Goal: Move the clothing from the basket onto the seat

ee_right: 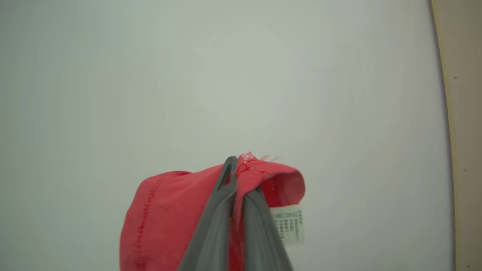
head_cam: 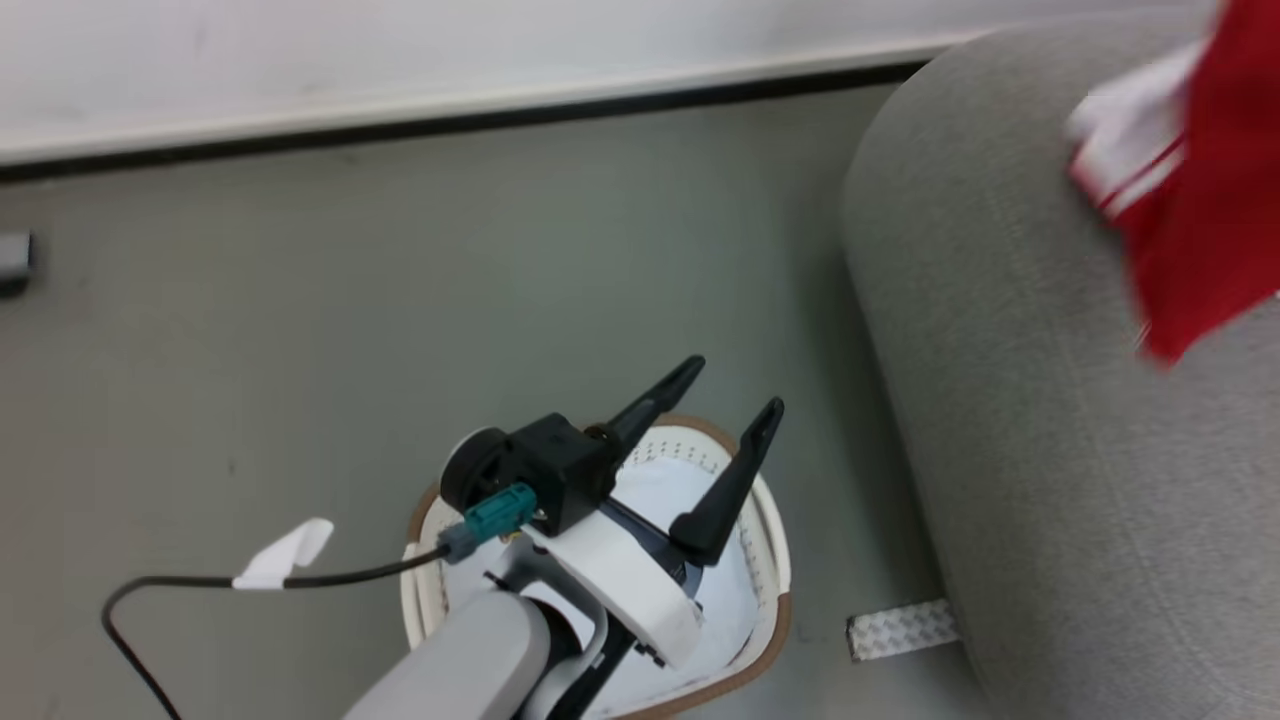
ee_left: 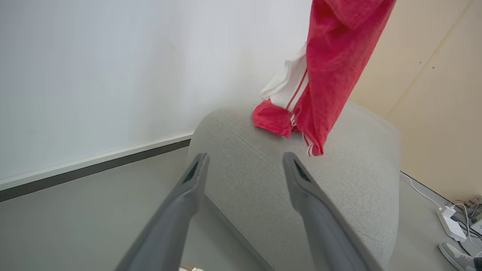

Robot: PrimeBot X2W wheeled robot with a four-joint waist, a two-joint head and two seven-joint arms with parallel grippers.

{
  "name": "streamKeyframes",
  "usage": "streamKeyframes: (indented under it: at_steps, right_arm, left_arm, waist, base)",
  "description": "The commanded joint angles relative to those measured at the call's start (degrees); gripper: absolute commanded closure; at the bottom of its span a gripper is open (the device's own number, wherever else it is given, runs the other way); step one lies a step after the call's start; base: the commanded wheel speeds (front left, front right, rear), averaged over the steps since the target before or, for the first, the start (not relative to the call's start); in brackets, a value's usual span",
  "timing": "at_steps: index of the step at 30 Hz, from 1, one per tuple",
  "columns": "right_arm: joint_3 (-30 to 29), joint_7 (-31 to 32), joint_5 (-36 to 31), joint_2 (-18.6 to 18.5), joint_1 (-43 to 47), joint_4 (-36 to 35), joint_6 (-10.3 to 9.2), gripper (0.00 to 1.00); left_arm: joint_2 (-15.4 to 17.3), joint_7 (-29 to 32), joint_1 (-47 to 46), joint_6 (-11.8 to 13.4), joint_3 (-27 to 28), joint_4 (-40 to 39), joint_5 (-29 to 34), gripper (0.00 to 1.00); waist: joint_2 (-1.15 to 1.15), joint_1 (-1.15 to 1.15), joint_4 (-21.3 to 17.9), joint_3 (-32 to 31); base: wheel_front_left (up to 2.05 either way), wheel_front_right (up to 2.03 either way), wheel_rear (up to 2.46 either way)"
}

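Red clothing (head_cam: 1210, 220) with white stripes hangs over the grey seat (head_cam: 1050, 450) at the right of the head view. In the left wrist view the clothing (ee_left: 331, 75) dangles from above and its lower end touches the seat (ee_left: 282, 188). My right gripper (ee_right: 241, 177) is shut on a fold of the red clothing (ee_right: 165, 218), beside a white label (ee_right: 288, 224). My left gripper (head_cam: 733, 385) stands open over the cream basket (head_cam: 775, 620) with nothing between its fingers. The part of the basket's inside that shows is white. The left gripper (ee_left: 244, 158) points toward the seat's near end.
A white wall with a dark baseboard (head_cam: 450, 120) runs behind the grey floor. A black cable with a white tape tag (head_cam: 285, 555) lies left of the basket. A metal plate (head_cam: 900, 630) sits at the seat's foot. A power strip (ee_left: 450, 222), cables and a shoe (ee_left: 457, 256) lie right of the seat.
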Motion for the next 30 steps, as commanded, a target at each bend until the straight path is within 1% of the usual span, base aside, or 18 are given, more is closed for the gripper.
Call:
streamKeyframes:
  at_steps: [1, 4, 6, 8, 10, 12, 16, 20, 22, 24, 26, 27, 30]
  right_arm:
    - [-1.1, 0.4, -1.0, -0.4, -2.2, 0.8, -0.13, 1.00]
    - [-7.2, 2.9, -5.9, -2.2, -12.8, 5.5, -0.13, 1.00]
    - [-9.9, 3.3, -10.9, -4.5, -18.7, 8.4, -0.13, 1.00]
    - [-12.8, 3.4, -15.0, -5.9, -23.0, 11.7, -0.13, 1.00]
    - [-15.6, 2.4, -19.7, -7.1, -24.3, 15.0, -0.13, 1.00]
    - [-18.2, 0.8, -23.4, -7.5, -22.9, 18.2, -0.13, 1.00]
    - [-25.5, -3.8, -28.5, -6.6, -15.5, 24.5, -0.13, 1.00]
    - [-33.7, -8.7, -31.2, -3.9, -7.8, 30.0, -0.13, 1.00]
    - [-36.6, -10.7, -32.8, -2.2, -4.5, 32.7, -0.13, 0.99]
    - [-38.8, -12.2, -34.0, -0.9, -2.0, 35.0, -0.13, 0.60]
    - [-40.7, -12.9, -34.6, 0.4, -0.7, 37.1, -0.13, 0.00]
    - [-41.9, -13.4, -34.3, 1.1, -0.2, 37.8, -0.13, 0.00]
    - [-41.8, -14.7, -34.7, 2.7, 1.9, 39.5, -0.14, 0.00]
  left_arm:
    - [0.5, -0.3, -0.7, -0.1, 0.3, -0.2, 0.5, 0.00]
    - [0.9, -0.1, -1.8, -0.3, 0.7, -0.7, 0.5, 0.00]
    - [1.2, 0.2, -2.5, -0.4, 0.7, -1.1, 0.7, 0.00]
    - [1.4, 0.3, -3.0, -0.4, 0.8, -1.5, 0.8, 0.00]
    - [1.7, 0.4, -3.3, -0.2, 1.0, -1.8, 0.9, 0.00]
    - [1.8, 0.5, -3.4, -0.1, 0.9, -1.8, 0.8, 0.00]
    - [1.9, 0.7, -2.4, -0.1, 0.4, -1.2, 0.6, 0.00]
    - [2.3, 0.5, -1.1, 0.3, 0.2, -0.6, 0.2, 0.00]
    - [2.4, 0.4, -0.4, 0.6, 0.3, -0.5, -0.3, 0.00]
    - [2.6, 0.1, 0.2, 0.8, 0.4, -0.3, -0.4, 0.00]
    - [2.6, 0.0, 0.7, 1.1, 0.5, -0.2, -0.8, 0.00]
    - [2.6, -0.3, 0.7, 1.2, 0.7, -0.1, -1.0, 0.00]
    - [2.3, -1.1, 1.0, 1.7, 1.4, 0.5, -1.7, 0.00]
  waist:
    - [0.00, -0.01, 2.4, 3.0]
    - [0.00, -0.01, 3.1, 5.6]
    - [0.00, -0.01, 3.6, 7.2]
    - [0.00, -0.01, 4.0, 8.7]
    - [0.00, -0.01, 4.2, 10.0]
    - [0.00, -0.01, 4.4, 10.9]
    - [0.00, -0.01, 5.0, 12.1]
    - [0.00, -0.01, 5.4, 12.2]
    - [0.00, -0.01, 5.3, 11.8]
    - [0.00, -0.01, 5.0, 11.2]
    - [0.00, -0.01, 4.6, 10.5]
    - [0.00, -0.01, 4.4, 10.0]
    - [0.00, -0.01, 3.9, 8.4]
  base:
    - [0.00, 0.00, 0.00]
    - [0.00, 0.00, 0.00]
    - [0.00, 0.00, 0.00]
    - [0.00, 0.00, 0.00]
    - [0.00, 0.00, 0.00]
    - [0.00, 0.00, 0.00]
    - [0.00, 0.00, 0.00]
    - [0.00, 0.00, 0.00]
    - [0.00, 0.00, 0.00]
    - [0.00, 0.00, 0.00]
    - [0.00, 0.00, 0.00]
    - [0.00, 0.00, 0.00]
    - [0.00, 0.00, 0.00]
